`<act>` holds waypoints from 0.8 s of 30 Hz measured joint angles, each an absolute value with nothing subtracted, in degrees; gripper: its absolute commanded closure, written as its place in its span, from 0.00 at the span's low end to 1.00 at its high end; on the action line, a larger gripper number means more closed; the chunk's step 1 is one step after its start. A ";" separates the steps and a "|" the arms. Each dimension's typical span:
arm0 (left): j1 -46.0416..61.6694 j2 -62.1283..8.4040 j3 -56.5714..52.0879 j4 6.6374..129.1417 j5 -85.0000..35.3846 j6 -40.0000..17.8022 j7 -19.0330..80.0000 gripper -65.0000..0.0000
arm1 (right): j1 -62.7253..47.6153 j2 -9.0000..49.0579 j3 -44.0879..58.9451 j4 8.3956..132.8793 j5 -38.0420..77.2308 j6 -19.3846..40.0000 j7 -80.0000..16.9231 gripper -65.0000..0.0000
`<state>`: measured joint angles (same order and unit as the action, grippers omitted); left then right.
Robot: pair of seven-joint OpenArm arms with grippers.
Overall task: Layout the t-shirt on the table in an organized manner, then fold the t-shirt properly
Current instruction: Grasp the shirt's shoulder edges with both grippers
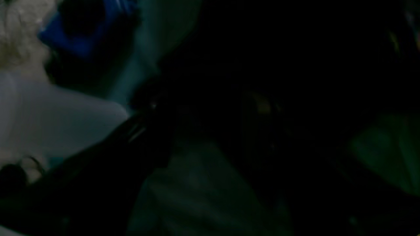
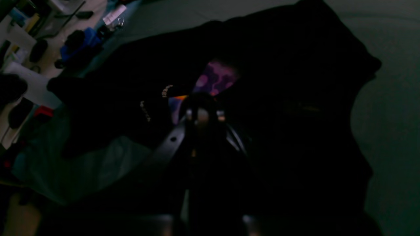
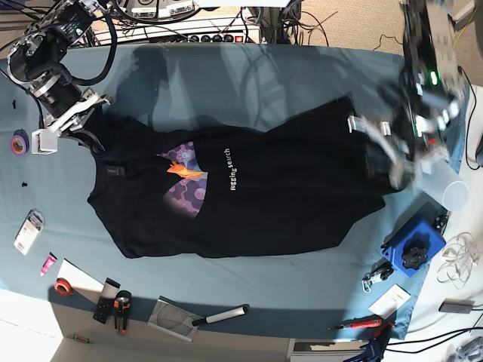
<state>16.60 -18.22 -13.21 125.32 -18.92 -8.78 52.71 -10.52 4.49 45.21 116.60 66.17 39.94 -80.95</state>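
Two pincers over one big black cloth t-shirt (image 3: 287, 188) with an orange and purple picture, spread out flat in the middle of the wide teal-blue table (image 3: 226, 83).
On the left, the right gripper (image 3: 56, 127), shut tight at the shirt's edge; too dark to tell if any cloth is caught in it. In the middle, soft, light, floppy cloth, likely to bunch and slide; best pinched at a corner, a sleeve or the bottom edge, never in the middle. On the right, the left gripper (image 3: 377, 143), blurry, jaws half open over the shirt's end, holding nothing. Past it, a small white cup (image 3: 455, 196), inside hidden, and a blue plastic box (image 3: 400, 249) with a black knob on top.
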 measured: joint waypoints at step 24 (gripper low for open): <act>24.88 -6.31 -27.11 105.06 -47.53 -18.92 52.58 0.52 | -10.04 4.78 45.21 116.60 66.02 39.94 -80.75 1.00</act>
<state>24.88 -6.31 -27.11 105.06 -47.53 -18.92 52.58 -10.04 4.78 45.21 116.60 66.02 39.94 -80.75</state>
